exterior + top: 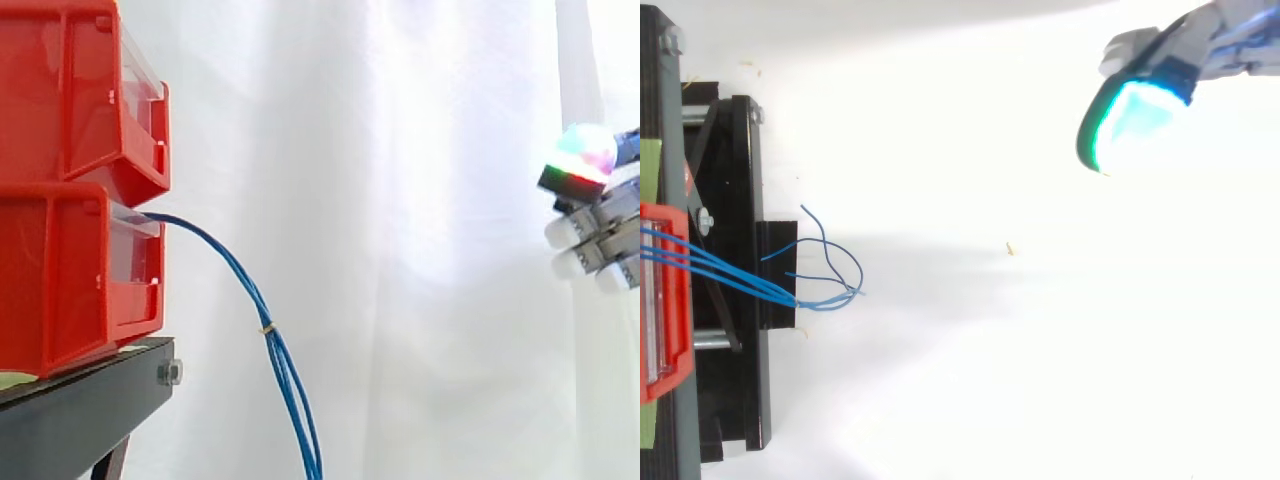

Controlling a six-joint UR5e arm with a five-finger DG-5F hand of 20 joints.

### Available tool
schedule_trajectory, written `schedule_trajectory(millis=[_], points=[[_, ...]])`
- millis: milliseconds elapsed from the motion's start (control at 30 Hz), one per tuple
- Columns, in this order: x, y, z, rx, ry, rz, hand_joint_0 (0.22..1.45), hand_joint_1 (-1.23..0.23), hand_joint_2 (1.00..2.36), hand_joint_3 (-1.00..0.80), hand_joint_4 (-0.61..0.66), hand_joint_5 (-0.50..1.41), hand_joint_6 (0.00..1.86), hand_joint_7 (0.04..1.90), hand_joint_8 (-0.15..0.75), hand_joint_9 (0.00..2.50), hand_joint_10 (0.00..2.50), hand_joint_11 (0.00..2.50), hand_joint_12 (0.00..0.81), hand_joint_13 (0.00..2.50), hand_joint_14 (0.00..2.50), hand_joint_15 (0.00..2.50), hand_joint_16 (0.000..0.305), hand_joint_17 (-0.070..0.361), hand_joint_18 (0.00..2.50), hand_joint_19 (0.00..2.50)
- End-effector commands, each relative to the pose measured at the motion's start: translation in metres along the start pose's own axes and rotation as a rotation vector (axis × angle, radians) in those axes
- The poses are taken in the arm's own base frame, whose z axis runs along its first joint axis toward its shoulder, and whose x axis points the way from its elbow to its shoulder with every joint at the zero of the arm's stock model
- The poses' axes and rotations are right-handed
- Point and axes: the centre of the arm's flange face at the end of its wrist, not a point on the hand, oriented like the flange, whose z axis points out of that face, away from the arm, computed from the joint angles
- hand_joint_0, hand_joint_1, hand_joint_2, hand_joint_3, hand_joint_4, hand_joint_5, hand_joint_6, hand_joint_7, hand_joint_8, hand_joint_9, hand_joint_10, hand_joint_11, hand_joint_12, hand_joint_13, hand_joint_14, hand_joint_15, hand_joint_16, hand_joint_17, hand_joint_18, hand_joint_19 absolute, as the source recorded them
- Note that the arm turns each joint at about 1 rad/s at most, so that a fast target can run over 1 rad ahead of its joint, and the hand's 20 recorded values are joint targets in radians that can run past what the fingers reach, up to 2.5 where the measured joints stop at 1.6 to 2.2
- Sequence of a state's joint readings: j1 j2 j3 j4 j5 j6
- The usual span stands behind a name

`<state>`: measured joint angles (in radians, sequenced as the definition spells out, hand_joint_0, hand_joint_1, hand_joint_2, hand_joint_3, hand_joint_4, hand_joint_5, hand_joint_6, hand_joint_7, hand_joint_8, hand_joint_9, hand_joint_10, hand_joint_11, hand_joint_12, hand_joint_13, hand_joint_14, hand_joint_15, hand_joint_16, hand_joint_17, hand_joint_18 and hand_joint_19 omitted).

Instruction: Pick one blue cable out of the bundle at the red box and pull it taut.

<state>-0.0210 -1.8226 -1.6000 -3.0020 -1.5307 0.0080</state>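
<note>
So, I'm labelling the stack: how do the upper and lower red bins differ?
The blue cables come out of the lower red bin, none out of the upper red bin. The lower red bin rests on the black stand; the upper red bin sits stacked on it. Both are red with a clear front panel.

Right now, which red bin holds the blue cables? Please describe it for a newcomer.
On the black stand at the side view's left, two red bins are stacked. It is the lower bin; unlike the upper bin, blue cables hang from its front.
</note>
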Motion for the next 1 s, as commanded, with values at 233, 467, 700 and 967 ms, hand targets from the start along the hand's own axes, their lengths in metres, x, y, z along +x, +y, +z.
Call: schedule_trajectory(millis=[233,467,700,967], points=[[0.007,-0.031,0.038,-0.068,-0.011,-0.010,0.44,-0.74,1.00,-0.50,0.21,-0.24,0.50,0.71,0.246,0.10,0.00,0.00,0.377,0.00,0.00,0.10,0.061,0.138,0.00,0.06],[0.014,-0.066,0.069,-0.117,-0.005,-0.007,0.42,-0.78,1.00,-0.50,0.22,-0.24,0.50,0.72,0.251,0.10,0.00,0.00,0.384,0.00,0.00,0.10,0.063,0.141,0.00,0.06],[0.014,-0.087,0.089,-0.161,-0.109,0.000,0.40,-0.76,1.00,-0.50,0.24,-0.24,0.50,0.73,0.258,0.10,0.00,0.00,0.394,0.00,0.00,0.11,0.064,0.145,0.00,0.07],[0.025,-0.109,0.110,-0.215,-0.139,0.011,0.40,-0.66,1.00,-0.50,0.26,-0.23,0.50,0.74,0.268,0.13,0.00,0.00,0.399,0.00,0.00,0.11,0.065,0.146,0.00,0.08]])
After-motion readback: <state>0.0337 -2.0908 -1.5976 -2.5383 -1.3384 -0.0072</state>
